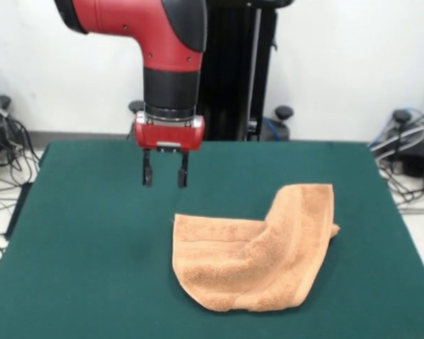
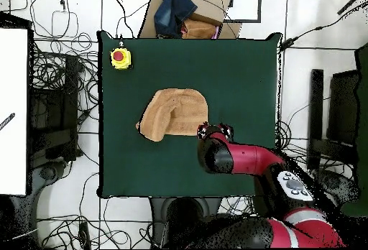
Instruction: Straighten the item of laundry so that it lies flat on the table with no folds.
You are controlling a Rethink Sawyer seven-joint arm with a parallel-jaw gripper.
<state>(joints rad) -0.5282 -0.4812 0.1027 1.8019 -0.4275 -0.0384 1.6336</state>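
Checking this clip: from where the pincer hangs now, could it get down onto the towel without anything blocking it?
Probably yes. The pincer hangs open above bare table, just off the towel, holding nothing. Nothing stands between them; the yellow button box sits away at a corner.

Dark green tabletop (image 1: 85,268), cloth-like surface, rectangular, much wider than what sits on it. Orange-tan towel (image 1: 257,258) lying on it, folded over itself, one flap doubled diagonally across the rest, woven band visible along the folded part. Yellow box with red button (image 2: 120,57) near one corner in overhead view, well apart from towel. Rest of surface bare green.
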